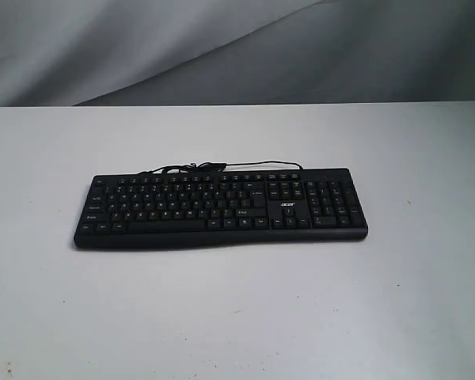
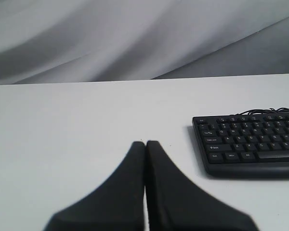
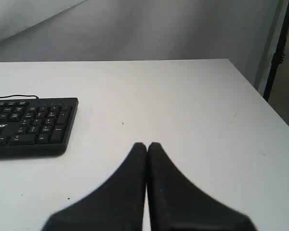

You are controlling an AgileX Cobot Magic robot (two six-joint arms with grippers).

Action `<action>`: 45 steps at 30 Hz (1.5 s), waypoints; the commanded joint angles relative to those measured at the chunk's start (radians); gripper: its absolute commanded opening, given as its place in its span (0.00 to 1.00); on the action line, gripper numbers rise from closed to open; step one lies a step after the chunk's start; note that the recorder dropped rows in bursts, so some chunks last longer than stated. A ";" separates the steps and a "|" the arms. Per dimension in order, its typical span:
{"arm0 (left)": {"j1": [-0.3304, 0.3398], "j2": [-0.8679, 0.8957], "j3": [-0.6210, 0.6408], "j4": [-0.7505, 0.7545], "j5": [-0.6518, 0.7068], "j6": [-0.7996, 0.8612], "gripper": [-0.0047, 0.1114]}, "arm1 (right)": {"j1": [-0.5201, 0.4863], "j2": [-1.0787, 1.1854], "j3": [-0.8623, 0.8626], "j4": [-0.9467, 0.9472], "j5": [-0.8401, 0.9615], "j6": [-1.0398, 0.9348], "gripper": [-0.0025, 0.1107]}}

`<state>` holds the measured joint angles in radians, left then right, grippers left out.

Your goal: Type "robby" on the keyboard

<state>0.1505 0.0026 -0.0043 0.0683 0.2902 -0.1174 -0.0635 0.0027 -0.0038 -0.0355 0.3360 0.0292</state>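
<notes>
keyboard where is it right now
In the exterior view the keyboard lies flat at the middle of the table, cable bunched along its far edge. Left gripper and right gripper sit clear of its ends.

The exterior camera faces the table (image 1: 237,317) from the keyboard's (image 1: 222,207) front side, a little above, taking in its whole length and the backdrop (image 1: 222,47). Both wrist cameras look low the same way: one over the left gripper (image 2: 145,144) at the keyboard's left end, one over the right gripper (image 3: 146,144) at its number-pad end
</notes>
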 commanded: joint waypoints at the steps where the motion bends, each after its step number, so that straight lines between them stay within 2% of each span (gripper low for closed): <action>1: 0.002 -0.003 0.004 -0.008 -0.005 -0.004 0.04 | -0.008 -0.003 0.004 0.003 -0.001 0.002 0.02; 8: 0.002 -0.003 0.004 -0.008 -0.005 -0.004 0.04 | -0.008 -0.003 0.004 -0.062 -0.048 -0.004 0.02; 19: 0.002 -0.003 0.004 -0.008 -0.005 -0.004 0.04 | -0.008 -0.003 0.004 -0.114 -0.526 -0.029 0.02; 26: 0.002 -0.003 0.004 -0.008 -0.005 -0.004 0.04 | -0.008 -0.003 0.004 -0.106 -0.601 -0.012 0.02; 28: 0.002 -0.003 0.004 -0.008 -0.005 -0.004 0.04 | -0.008 -0.003 0.004 -0.091 -0.674 0.005 0.02; 29: 0.002 -0.003 0.004 -0.008 -0.005 -0.004 0.04 | -0.008 -0.003 0.004 -0.074 -0.760 0.041 0.02; 31: 0.002 -0.003 0.004 -0.008 -0.005 -0.004 0.04 | -0.006 -0.003 0.004 -0.055 -0.879 0.293 0.02; 33: 0.002 -0.003 0.004 -0.008 -0.005 -0.004 0.04 | -0.006 -0.003 0.004 -0.068 -0.896 0.385 0.02; 37: 0.002 -0.003 0.004 -0.008 -0.005 -0.004 0.04 | -0.006 0.097 -0.115 -0.144 -0.746 0.483 0.02; 38: 0.002 -0.003 0.004 -0.008 -0.005 -0.004 0.04 | -0.006 0.201 -0.197 -0.258 -0.696 0.555 0.02; 39: 0.002 -0.003 0.004 -0.008 -0.005 -0.004 0.04 | -0.006 0.262 -0.239 -0.316 -0.689 0.594 0.02; 42: 0.002 -0.003 0.004 -0.008 -0.005 -0.004 0.04 | -0.006 0.585 -0.467 -0.665 -0.693 0.788 0.02; 43: 0.002 -0.003 0.004 -0.008 -0.005 -0.004 0.04 | -0.006 0.639 -0.512 -0.707 -0.693 0.800 0.02; 45: 0.002 -0.003 0.004 -0.008 -0.005 -0.004 0.04 | -0.006 0.835 -0.727 -0.873 -0.638 0.811 0.02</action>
<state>0.1505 0.0026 -0.0043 0.0683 0.2902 -0.1174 -0.0635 0.7148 -0.5921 -0.7742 -0.3438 0.8146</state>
